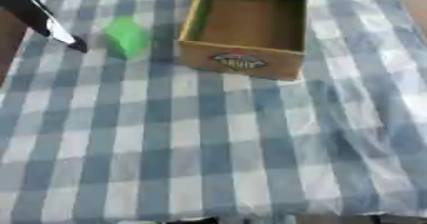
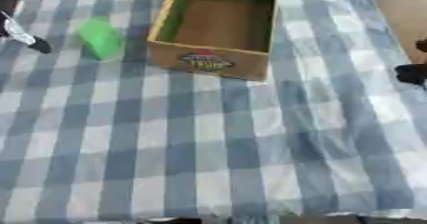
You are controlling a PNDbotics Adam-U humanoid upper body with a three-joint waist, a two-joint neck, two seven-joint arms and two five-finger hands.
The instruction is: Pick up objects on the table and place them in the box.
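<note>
Risk: left hand [image 1: 52, 24] upper left, fingers hard to tell, could knock green block [image 1: 126, 37] away from box [image 1: 242, 62]. Right hand [image 2: 412, 71] barely visible, right edge.

A plain indoor setup, possibly a home or test room: a tabletop [image 1: 208, 161] covered by a blue-and-white checked cloth [image 1: 150, 137], with an open cardboard box [image 1: 242, 62] bearing a printed label; little else shows.

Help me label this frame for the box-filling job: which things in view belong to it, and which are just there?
Part of the job:
green block, on the cloth left of the box
open cardboard box, nothing visible inside
left hand, beside the block

Just there:
checked tablecloth
dark shape at the right edge, unclear
</note>
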